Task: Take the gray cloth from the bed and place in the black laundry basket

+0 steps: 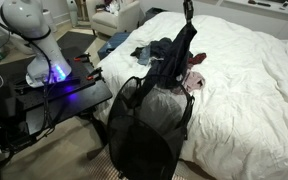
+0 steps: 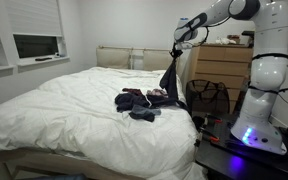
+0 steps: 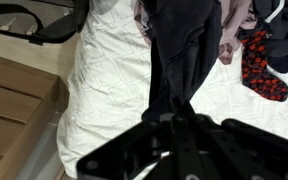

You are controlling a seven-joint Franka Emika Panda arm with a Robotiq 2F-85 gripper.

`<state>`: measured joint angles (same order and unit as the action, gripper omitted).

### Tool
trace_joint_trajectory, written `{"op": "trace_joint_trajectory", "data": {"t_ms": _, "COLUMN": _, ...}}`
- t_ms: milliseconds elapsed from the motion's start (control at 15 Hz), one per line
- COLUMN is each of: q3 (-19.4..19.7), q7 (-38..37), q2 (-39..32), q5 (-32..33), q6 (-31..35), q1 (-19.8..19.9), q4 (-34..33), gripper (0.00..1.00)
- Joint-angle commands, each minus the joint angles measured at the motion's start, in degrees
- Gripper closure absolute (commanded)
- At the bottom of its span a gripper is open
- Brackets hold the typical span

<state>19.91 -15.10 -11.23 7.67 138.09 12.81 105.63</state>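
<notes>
exterior / grip: in an exterior view the gripper (image 1: 188, 13) sits high, behind the black laundry basket (image 1: 144, 125) on its bed side. Fingers are pinching the top end of the gray cloth (image 1: 179, 50).
exterior / cloth: hangs long and limp, with the lower end down near the basket rim on the bed (image 1: 244, 70) side. Outside the rim.
exterior / other laundry: the clothes pile (image 1: 154, 50) and pink-and-white patterned cloth (image 1: 195, 82) lie on the duvet just behind the basket. Not ours.
exterior / offset: in an exterior view the gray cloth (image 2: 170, 75) hangs under the gripper (image 2: 175, 47) over the bed (image 2: 74, 110) edge, beside the basket (image 2: 210, 98) and not above it. The tail is close to the pile (image 2: 139, 102); touching or clear, can't tell.
wrist / grip: the cloth (image 3: 184, 50) runs straight into the gripper (image 3: 176, 118), fingers clamped on it. Pads are hard to pick out, dark on dark.
wrist / below: white duvet lies under the cloth. The basket rim (image 3: 24, 20) is off in the frame corner, well apart from it. A red-and-black patterned item (image 3: 262, 70) lies on the side of the cloth away from the basket.
done: pick and lift, by the look of it.
left: carry across until the cloth is over the basket mouth, lower it, then open the fingers.
</notes>
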Motion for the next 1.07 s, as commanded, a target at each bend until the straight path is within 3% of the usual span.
{"op": "trace_joint_trajectory", "data": {"t_ms": 0, "q3": -0.3, "q7": -3.5, "q2": 9.0, "q5": 4.2, "q6": -2.5, "q1": -0.3, "q4": 5.6, "gripper": 0.99}}
{"op": "trace_joint_trajectory", "data": {"t_ms": 333, "q3": -1.4, "q7": -6.2, "q2": 17.1, "q5": 7.3, "q6": -4.0, "q1": 1.3, "q4": 7.6, "gripper": 0.99}}
{"op": "trace_joint_trajectory", "data": {"t_ms": 1000, "q3": -4.7, "q7": -11.2, "q2": 28.1, "q5": 9.7, "q6": -6.5, "q1": 7.4, "q4": 5.4, "gripper": 0.99}}
